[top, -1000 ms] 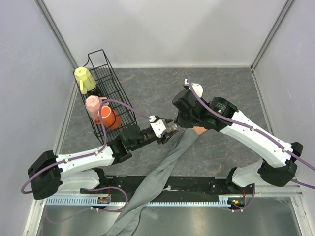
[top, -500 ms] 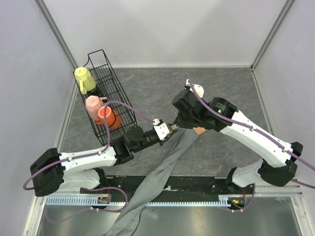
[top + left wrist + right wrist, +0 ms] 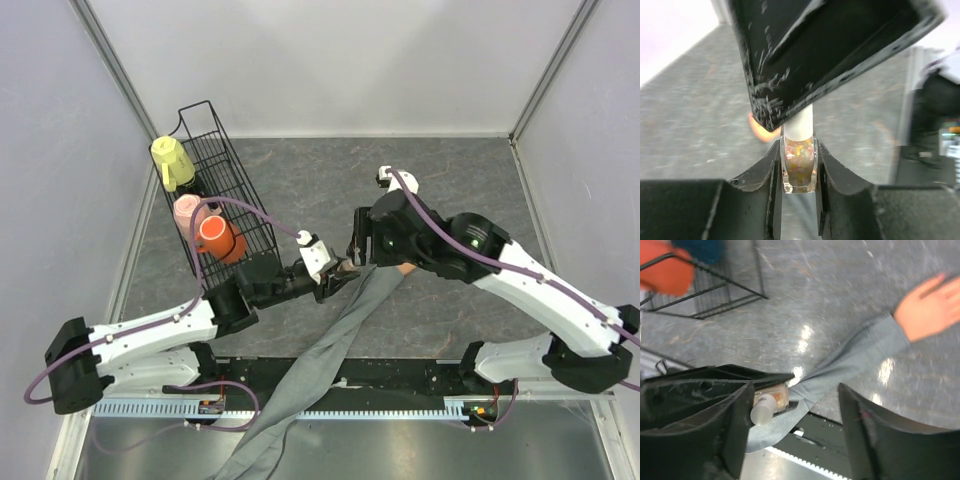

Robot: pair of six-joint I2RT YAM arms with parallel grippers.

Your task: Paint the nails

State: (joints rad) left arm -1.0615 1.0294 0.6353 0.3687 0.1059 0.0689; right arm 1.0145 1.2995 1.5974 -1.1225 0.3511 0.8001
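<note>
Bottle (image 3: 799,167) of glitter polish is pinched upright in the left hand (image 3: 799,147), mid-counter, over the grey sleeve (image 3: 330,360). Its white cap (image 3: 761,415) is judged to be on. The right hand (image 3: 795,395) is spread wide and grips nothing; the cap sits between its fingers, close to one of them. The mannequin hand (image 3: 930,307) lies flat on the counter (image 3: 460,170) just right of the bottle, at the sleeve's far end. The nails are too small to be made out.

Step judged: uncapping. The cap should be gripped squarely and twisted with the bottle kept upright. The brush should be drawn straight out and wiped on the neck, so the sleeve is not spotted.

No label or writing can be read on the bottle.
</note>
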